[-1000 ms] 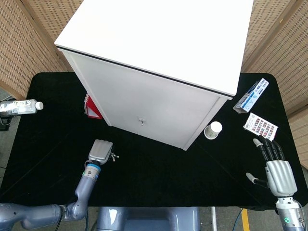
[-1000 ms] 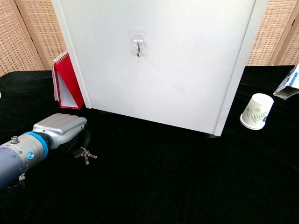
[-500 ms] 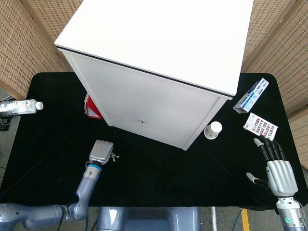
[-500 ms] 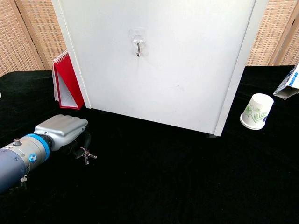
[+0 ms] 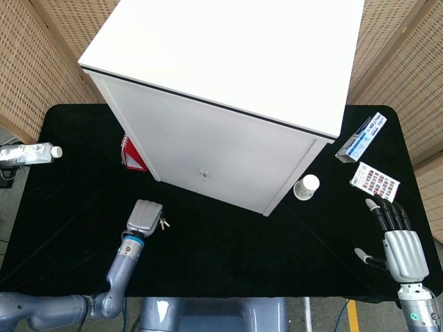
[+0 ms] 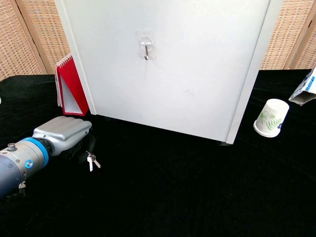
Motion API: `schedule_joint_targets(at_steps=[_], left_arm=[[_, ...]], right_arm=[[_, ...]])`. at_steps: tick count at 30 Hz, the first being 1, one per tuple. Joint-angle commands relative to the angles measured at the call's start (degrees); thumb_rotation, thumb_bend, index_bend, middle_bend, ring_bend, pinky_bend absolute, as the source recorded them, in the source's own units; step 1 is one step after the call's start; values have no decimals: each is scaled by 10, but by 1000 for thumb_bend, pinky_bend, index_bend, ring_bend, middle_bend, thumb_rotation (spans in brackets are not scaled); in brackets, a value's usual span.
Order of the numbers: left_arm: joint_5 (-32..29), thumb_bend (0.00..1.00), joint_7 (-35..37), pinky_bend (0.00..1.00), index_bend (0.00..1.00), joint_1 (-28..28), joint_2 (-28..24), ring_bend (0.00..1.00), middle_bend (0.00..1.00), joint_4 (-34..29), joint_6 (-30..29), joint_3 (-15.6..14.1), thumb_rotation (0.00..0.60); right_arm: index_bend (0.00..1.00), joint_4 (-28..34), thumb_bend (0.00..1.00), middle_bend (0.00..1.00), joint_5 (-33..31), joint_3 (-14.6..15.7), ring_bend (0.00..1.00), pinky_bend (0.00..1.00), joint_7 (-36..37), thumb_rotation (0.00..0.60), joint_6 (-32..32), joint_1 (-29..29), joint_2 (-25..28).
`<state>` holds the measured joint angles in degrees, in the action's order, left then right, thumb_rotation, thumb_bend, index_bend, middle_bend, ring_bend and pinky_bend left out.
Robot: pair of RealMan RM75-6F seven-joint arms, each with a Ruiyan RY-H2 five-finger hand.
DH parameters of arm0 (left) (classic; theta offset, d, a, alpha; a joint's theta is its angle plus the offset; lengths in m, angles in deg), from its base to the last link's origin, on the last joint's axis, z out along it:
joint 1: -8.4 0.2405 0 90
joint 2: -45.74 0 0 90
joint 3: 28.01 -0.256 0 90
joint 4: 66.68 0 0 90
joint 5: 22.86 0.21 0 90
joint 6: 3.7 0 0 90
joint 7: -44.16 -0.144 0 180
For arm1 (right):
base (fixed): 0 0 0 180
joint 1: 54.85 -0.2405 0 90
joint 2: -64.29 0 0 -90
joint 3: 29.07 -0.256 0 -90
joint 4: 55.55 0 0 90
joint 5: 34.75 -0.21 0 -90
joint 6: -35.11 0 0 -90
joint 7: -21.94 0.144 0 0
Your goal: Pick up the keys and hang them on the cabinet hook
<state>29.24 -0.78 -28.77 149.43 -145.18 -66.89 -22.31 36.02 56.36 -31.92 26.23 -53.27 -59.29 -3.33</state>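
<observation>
My left hand (image 6: pixel 61 134) hovers low over the black table (image 6: pixel 173 197) in front of the white cabinet (image 6: pixel 197 64), knuckles up and fingers curled under. It holds the keys (image 6: pixel 92 161) by their ring, and two small keys dangle below its fingertips. From the head view the left hand (image 5: pixel 145 216) has the keys (image 5: pixel 163 223) at its right edge. The metal hook (image 6: pixel 145 51) sits high on the cabinet front, up and to the right of that hand; the hook (image 5: pixel 203 174) looks tiny from above. My right hand (image 5: pixel 396 241) hovers open above the table's right edge.
A red notebook (image 6: pixel 69 86) leans against the cabinet's left corner just behind my left hand. A paper cup (image 6: pixel 271 117) lies right of the cabinet. A blue-white box (image 5: pixel 361 136), a colour card (image 5: pixel 374 181) and a bottle (image 5: pixel 28 153) lie near the table edges.
The left hand has hardly moved. The keys, which lay flat on the table, now hang from its fingers. The right hand has stayed still.
</observation>
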Motion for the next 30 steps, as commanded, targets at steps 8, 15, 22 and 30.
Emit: schedule_joint_targets(at_steps=[8,15,22,30], left_arm=[[92,481,-22,847,542,-7,-71,937,900,-95,-37,-19,600],[131,481,-60,847,552,-17,-102,937,901,-151,-61,-14,600],[174,481,-98,846,554,-34,-132,937,900,-186,-70,-9,600],[225,480,-120,847,562,-54,-148,937,901,-193,-71,1,600]], right_arm=[[0,2,131,0,2,0,0,0,2,600,-4,1,1],[0,1,132,0,-1,-2,0,0,11,600,-6,2,3],[0,1,132,0,-1,-3,0,0,13,600,-6,2,3],[0,1,132,0,-1,-3,0,0,13,600,-6,2,3]])
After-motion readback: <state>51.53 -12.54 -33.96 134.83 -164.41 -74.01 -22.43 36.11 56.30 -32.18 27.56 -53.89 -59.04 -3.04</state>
